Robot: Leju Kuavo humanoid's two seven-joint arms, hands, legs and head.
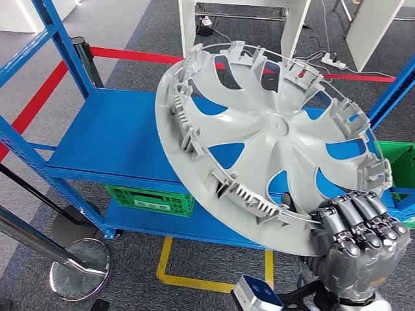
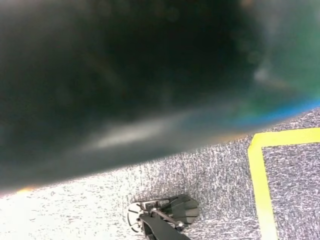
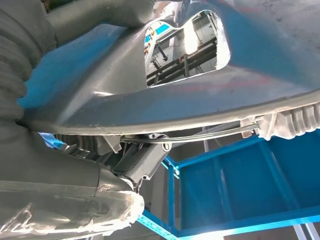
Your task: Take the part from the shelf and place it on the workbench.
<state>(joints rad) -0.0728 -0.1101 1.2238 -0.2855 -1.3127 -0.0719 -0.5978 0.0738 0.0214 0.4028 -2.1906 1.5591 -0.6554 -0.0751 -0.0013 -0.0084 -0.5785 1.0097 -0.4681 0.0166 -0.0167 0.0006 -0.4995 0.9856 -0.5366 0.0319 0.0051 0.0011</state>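
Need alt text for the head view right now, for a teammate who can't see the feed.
The robot's right hand grips the near rim of a large grey plastic wheel cover, holding it tilted in front of a blue metal shelf. A green plastic crate sits on the lower shelf level, above grey carpet marked with yellow floor tape.

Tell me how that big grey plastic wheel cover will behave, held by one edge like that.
The grey plastic wheel cover looks thin and cut out, so probably light. Gripped only at its rim by the right hand, it may flex or sag. Its edge clips look breakable.
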